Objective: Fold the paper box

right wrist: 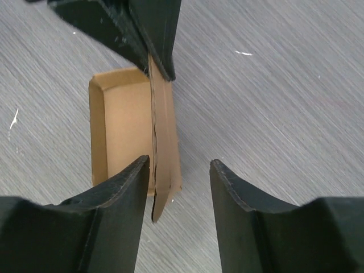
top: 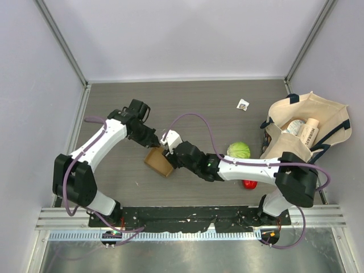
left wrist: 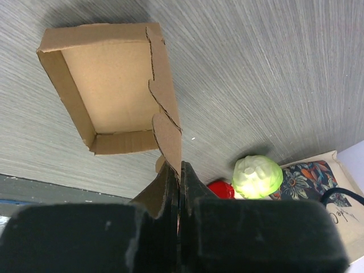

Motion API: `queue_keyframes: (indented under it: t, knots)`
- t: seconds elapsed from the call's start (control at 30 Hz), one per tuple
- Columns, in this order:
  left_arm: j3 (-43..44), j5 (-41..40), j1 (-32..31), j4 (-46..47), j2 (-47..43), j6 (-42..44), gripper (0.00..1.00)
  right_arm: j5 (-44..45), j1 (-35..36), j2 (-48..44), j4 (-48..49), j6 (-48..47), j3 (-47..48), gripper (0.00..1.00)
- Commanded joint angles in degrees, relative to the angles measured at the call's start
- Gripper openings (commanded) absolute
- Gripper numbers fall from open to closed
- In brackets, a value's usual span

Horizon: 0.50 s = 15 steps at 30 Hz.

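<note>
The paper box (top: pixel 158 161) is a small brown cardboard tray lying open side up on the grey table between the two arms. In the left wrist view the box (left wrist: pixel 111 85) shows low walls and a tall side flap. My left gripper (left wrist: pixel 181 169) is shut on the end of that flap. My right gripper (right wrist: pixel 180 166) is open over the opposite end of the same flap, which stands between its fingers, close to the left fingertip (right wrist: pixel 133 176). The box (right wrist: pixel 120 128) lies beneath them. From above, both grippers, left (top: pixel 157 142) and right (top: pixel 169 154), meet at the box's far edge.
A green cabbage (top: pixel 239 150) and a red object (top: pixel 249 183) lie to the right of the box. A cream tote bag (top: pixel 327 116) holding packages stands at the far right. A small white packet (top: pixel 243 104) lies farther back. Walls enclose the table.
</note>
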Motion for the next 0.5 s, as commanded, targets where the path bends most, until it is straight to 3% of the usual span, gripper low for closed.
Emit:
queue_keyframes:
  t: [0.0, 0.23, 0.3, 0.33, 0.37, 0.4, 0.47]
  knots:
    - [-0.6, 0.0, 0.2, -0.1, -3.2, -1.5, 0.0, 1.9, 0.4, 1.1, 3.7, -2.1, 4.0, 0.51]
    - [-1.0, -0.5, 0.5, 0.2, -3.5, -2.2, 0.01, 1.0, 0.5, 0.3, 4.4, -0.6, 3.3, 0.51]
    - [-1.3, -0.4, 0.4, 0.3, -3.5, -2.2, 0.06, 2.0, 0.6, 1.7, 3.7, -1.0, 4.5, 0.4]
    - [-1.5, -0.5, 0.4, 0.4, -3.9, -2.1, 0.13, 2.0, 0.6, 2.1, 3.5, -1.3, 4.7, 0.34]
    - [-1.7, -0.6, 0.5, 0.4, -4.1, -1.7, 0.16, 1.8, 0.5, 2.1, 3.4, -1.4, 5.0, 0.2]
    - [-1.9, -0.8, 0.5, 0.9, -4.5, -1.4, 0.18, 1.3, 0.0, 2.1, 3.2, -1.4, 5.4, 0.13]
    - [-1.9, -1.9, 0.6, 0.9, -6.0, -0.6, 0.36, -4.4, -1.7, 2.6, 0.6, -1.1, 6.2, 0.01]
